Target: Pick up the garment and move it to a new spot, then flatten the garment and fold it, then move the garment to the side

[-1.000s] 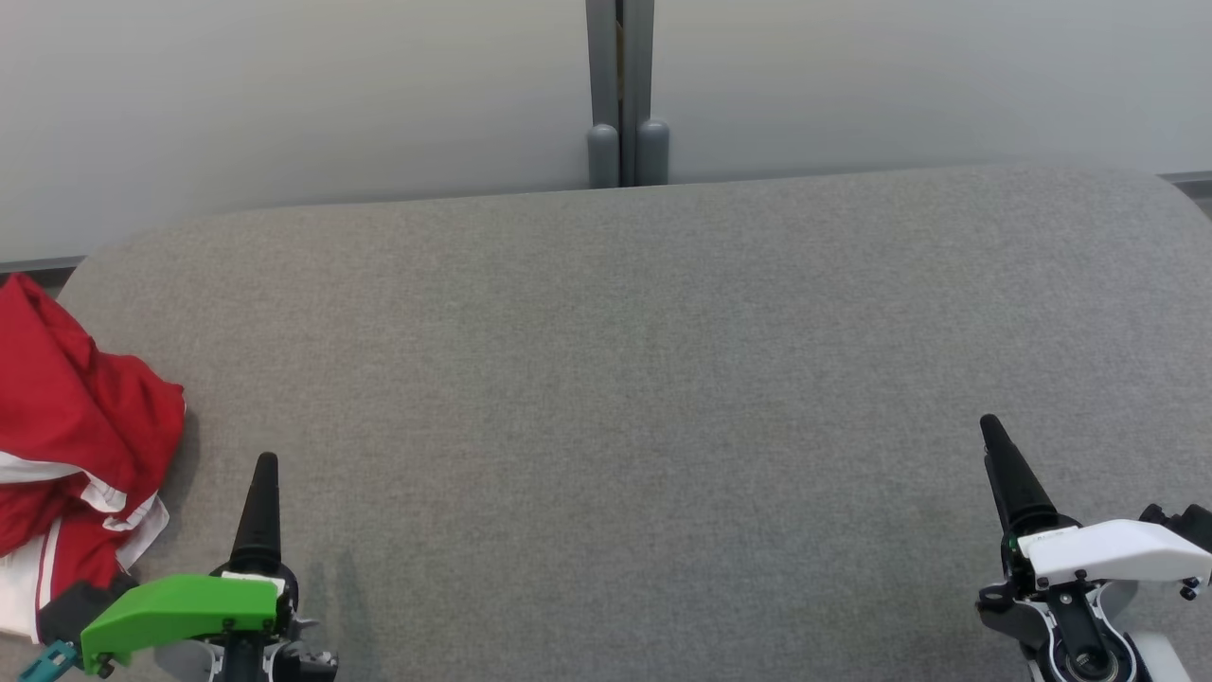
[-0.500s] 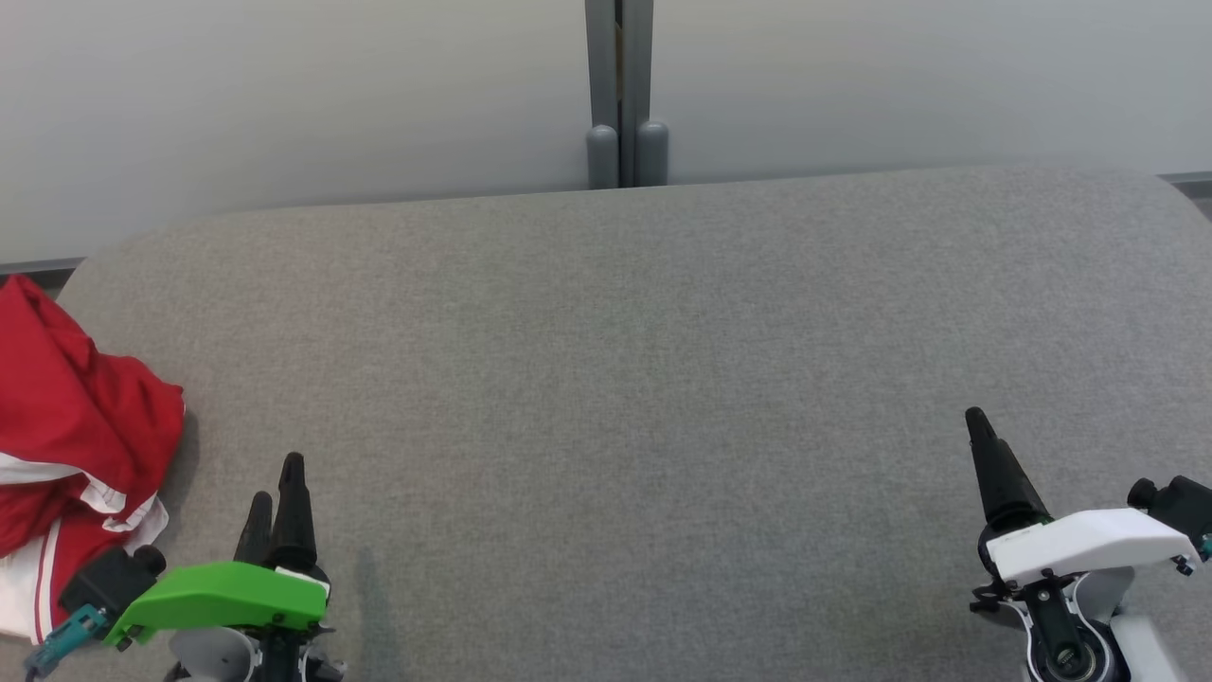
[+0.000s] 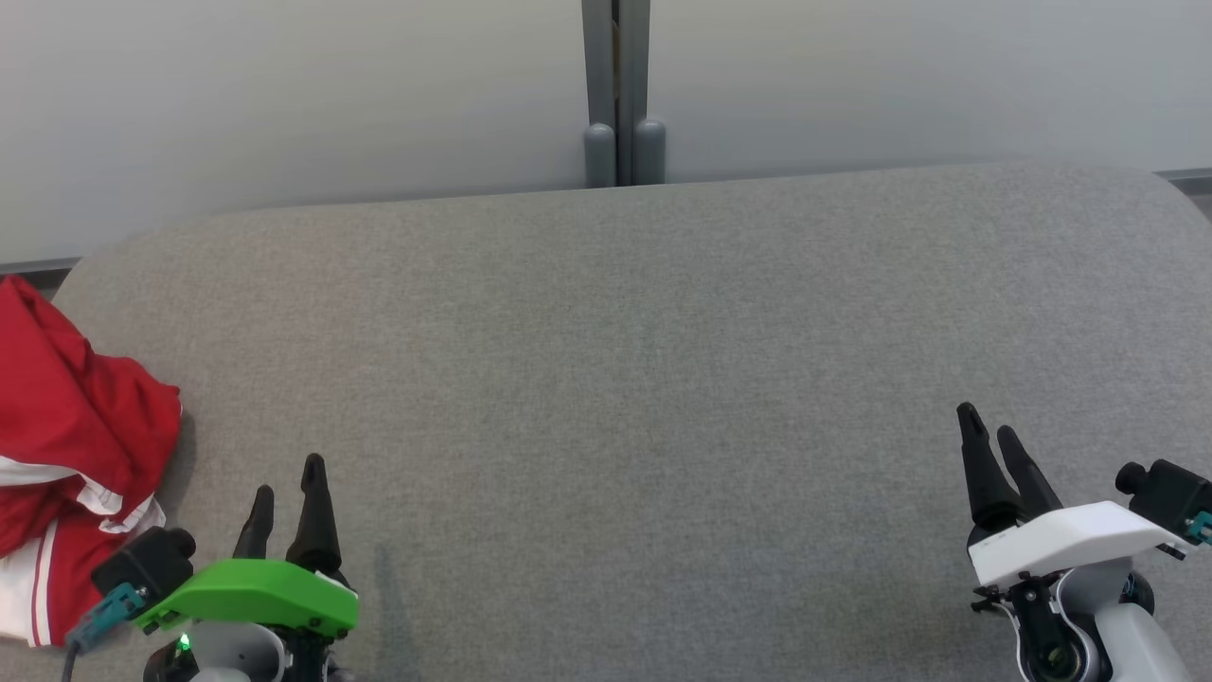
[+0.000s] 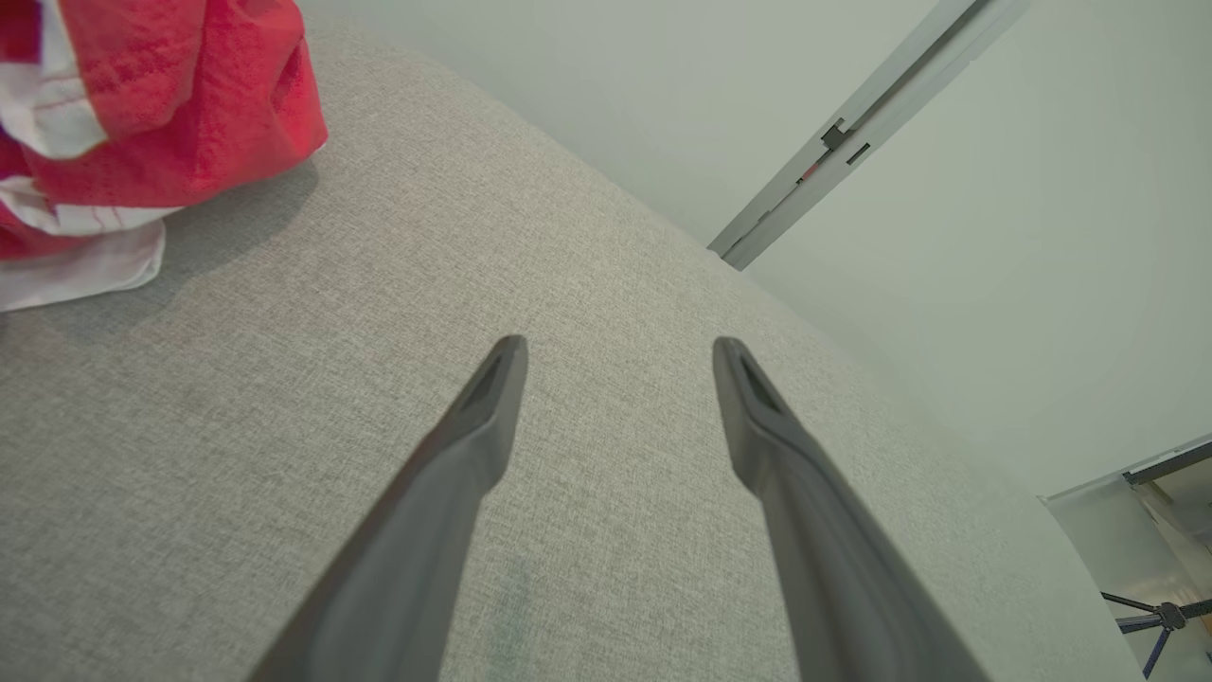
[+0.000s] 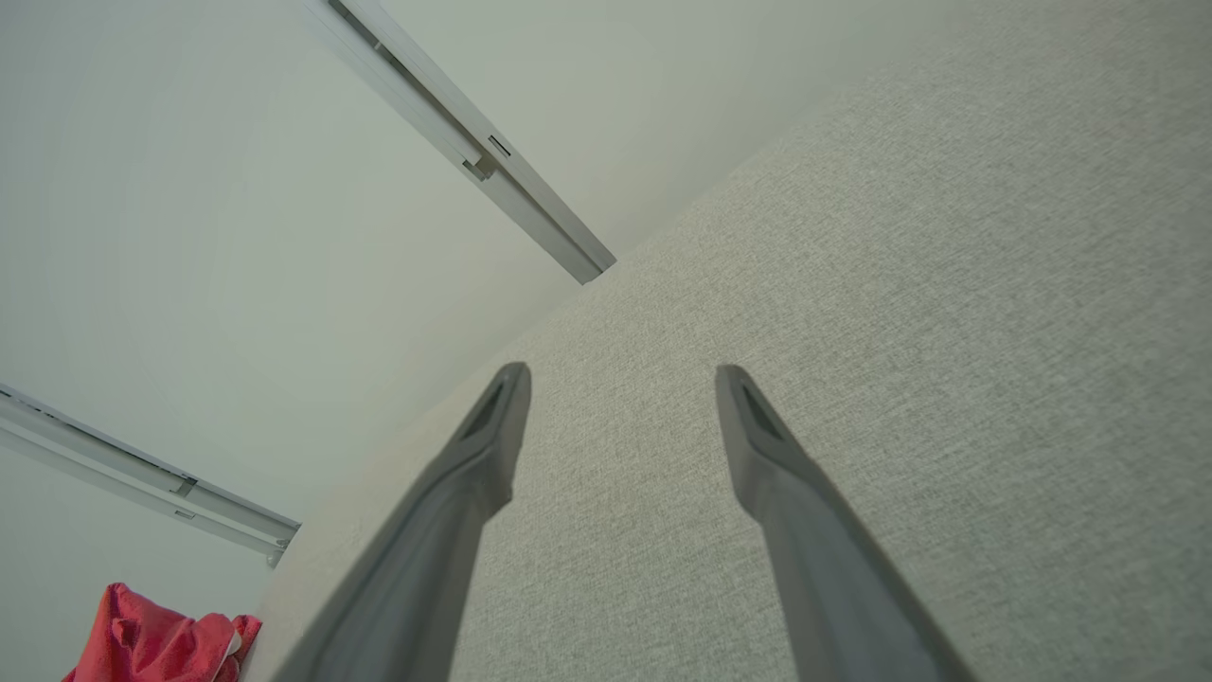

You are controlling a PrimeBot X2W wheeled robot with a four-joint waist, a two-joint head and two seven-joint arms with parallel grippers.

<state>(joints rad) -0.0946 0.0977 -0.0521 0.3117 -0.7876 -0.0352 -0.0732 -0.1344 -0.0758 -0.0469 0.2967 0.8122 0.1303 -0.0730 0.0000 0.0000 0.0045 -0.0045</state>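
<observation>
Work surface: grey fabric-covered bench (image 3: 625, 360) with rounded far corners; a pale wall (image 3: 284, 95) stands behind it, divided by a grey vertical post (image 3: 617, 95).

Garment (image 3: 76, 445): red with white trim, lying crumpled in a loose heap at the far left end of the bench; part of it runs past the left edge of the head view; the left wrist view places the garment (image 4: 142, 114) in its upper left corner, resting on the fabric with a shadow beneath its edge; the right wrist view places the garment (image 5: 161, 644) small in its lower left corner, well apart from that arm.

Left gripper (image 3: 289, 476): positioned at the lower left of the head view, under a green cover (image 3: 251, 592); it stands near the garment, to the right of it, and is not touching it; the left wrist view shows the left gripper (image 4: 617, 343) with its fingers (image 4: 454, 474) spread apart and bare bench fabric between them; nothing is held.

Right gripper (image 3: 986, 421): positioned at the lower right of the head view, under a white cover (image 3: 1060, 540), over bare bench; the right wrist view shows the right gripper (image 5: 621, 370) with its fingers (image 5: 805, 530) likewise apart; nothing is held; neither pair of tips contacts the fabric.
</observation>
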